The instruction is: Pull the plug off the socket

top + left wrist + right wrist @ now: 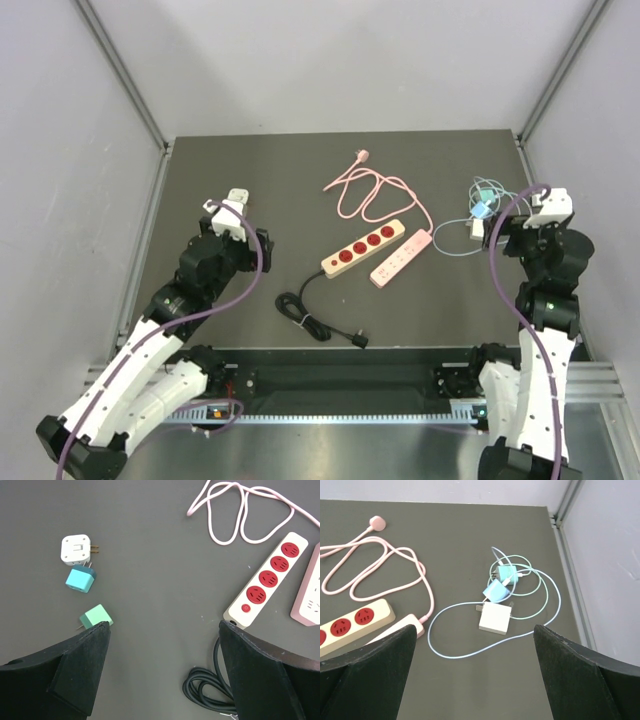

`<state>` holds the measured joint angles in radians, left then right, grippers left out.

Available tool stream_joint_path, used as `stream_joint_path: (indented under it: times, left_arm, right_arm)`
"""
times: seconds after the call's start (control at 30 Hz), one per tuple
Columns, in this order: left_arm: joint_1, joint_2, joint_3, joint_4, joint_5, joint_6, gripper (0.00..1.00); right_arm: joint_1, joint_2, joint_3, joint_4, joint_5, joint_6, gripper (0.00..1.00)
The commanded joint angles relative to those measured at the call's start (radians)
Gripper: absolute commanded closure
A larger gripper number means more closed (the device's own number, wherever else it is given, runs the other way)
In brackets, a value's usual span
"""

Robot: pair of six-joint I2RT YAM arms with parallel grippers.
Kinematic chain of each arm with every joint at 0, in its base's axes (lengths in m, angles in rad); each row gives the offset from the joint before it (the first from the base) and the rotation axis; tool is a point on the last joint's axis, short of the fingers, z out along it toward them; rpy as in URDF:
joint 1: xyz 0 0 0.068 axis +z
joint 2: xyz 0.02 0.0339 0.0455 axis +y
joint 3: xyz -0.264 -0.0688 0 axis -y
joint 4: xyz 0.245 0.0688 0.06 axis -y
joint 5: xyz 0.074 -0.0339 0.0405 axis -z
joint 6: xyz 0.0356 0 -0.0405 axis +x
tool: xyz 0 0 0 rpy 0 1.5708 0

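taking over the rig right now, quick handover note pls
Left gripper: open, empty, above the table beside the beige strip.
Right gripper: open, empty, above the chargers at the right.
Pink strip lies next to the beige one. Three loose adapters lie at the left.
Done: no plug shows in either strip.
Left: nothing obvious; check the pink strip's sockets up close.

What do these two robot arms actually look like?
The left arm and right arm have white shells with black joints. A purple cable loops along each. Their fingers are broad matte-black wedges. A small green light shows on the left arm.
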<state>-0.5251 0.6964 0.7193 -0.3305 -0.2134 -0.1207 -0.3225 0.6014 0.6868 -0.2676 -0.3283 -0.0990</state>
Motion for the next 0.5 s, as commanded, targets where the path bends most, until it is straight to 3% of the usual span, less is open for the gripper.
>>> stream_joint_path:
  times: [0.0, 0.47]
  left_arm:
    - [0.004, -0.037, -0.009, 0.007, -0.03, 0.016, 0.06]
    - [0.004, -0.051, -0.015, 0.007, -0.043, 0.019, 0.05]
  right_arm:
    - [-0.015, -0.025, 0.0, 0.062, 0.055, 0.045, 0.0]
    - [-0.021, -0.009, 0.006, 0.096, 0.245, 0.156, 0.0]
